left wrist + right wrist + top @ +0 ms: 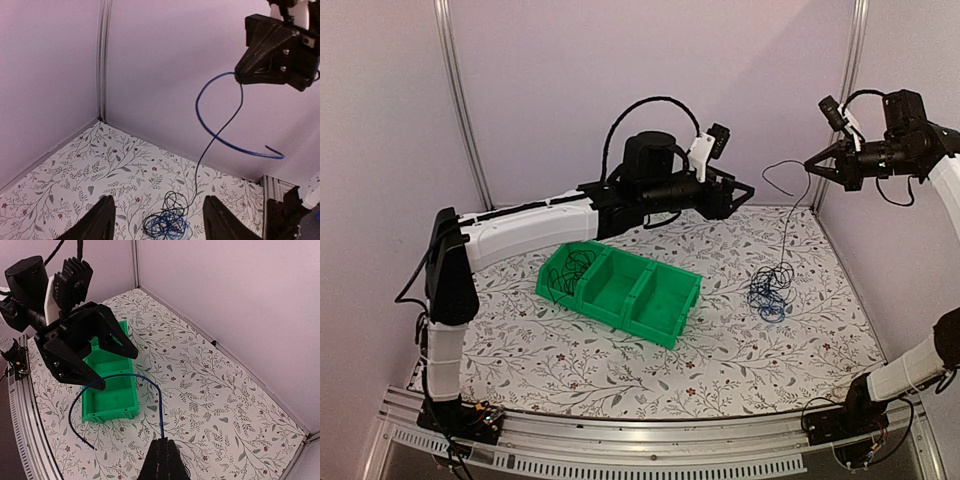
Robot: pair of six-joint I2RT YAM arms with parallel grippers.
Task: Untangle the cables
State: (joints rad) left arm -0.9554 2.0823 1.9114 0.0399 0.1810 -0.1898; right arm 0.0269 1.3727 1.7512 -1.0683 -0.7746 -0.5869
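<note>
Top external view, left to right: a green plastic three-compartment bin [650, 325] sits on the floral-patterned desk [570, 360], with thin black cables [565, 272] coiled in its left compartment. Next come the left arm's black fingers [112, 335] — spread wide, empty — aimed at the thin blue cable [196, 107] just to their right. It hangs near-vertical from the right arm's fingers [162, 462], pinched shut on its upper end, down to the blue-and-black tangle [770, 292] on the desk. The right arm looks nearer the hanging span.
</note>
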